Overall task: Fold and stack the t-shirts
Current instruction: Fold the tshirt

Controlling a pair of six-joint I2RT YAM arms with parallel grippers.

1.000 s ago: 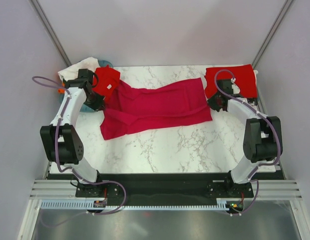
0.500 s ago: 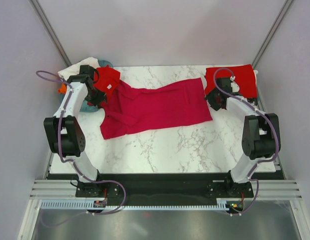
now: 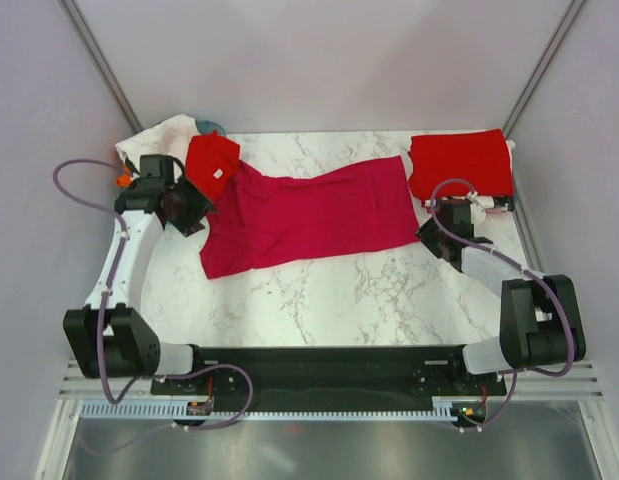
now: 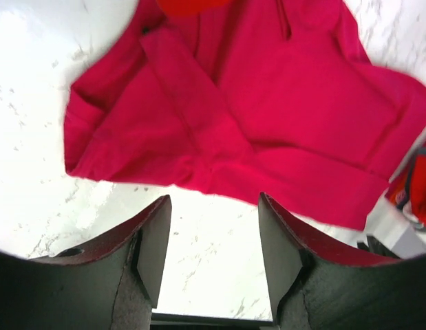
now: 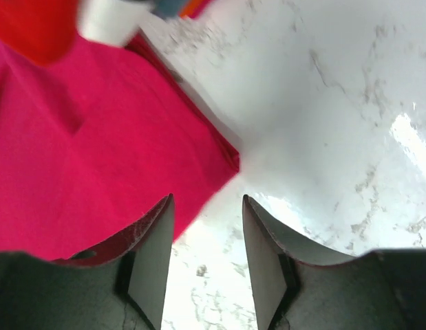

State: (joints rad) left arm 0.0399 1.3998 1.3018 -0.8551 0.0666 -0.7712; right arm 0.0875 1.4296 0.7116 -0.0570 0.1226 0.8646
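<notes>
The crimson t-shirt (image 3: 309, 215) lies spread on the counter (image 3: 339, 290), its edge just ahead of the left fingers (image 4: 152, 251), its corner just ahead of the right fingers (image 5: 152, 265); both pairs are released and empty.

a desk (image 3: 369, 290) with a white, grey-veined marble top fills the middle, closed in behind and at both sides by plain pale lilac walls (image 3: 319, 60). two slanting metal poles (image 3: 99, 60) run up the back corners. bright light glares off the marble, and a black strip (image 3: 329, 362) edges the near side.
</notes>
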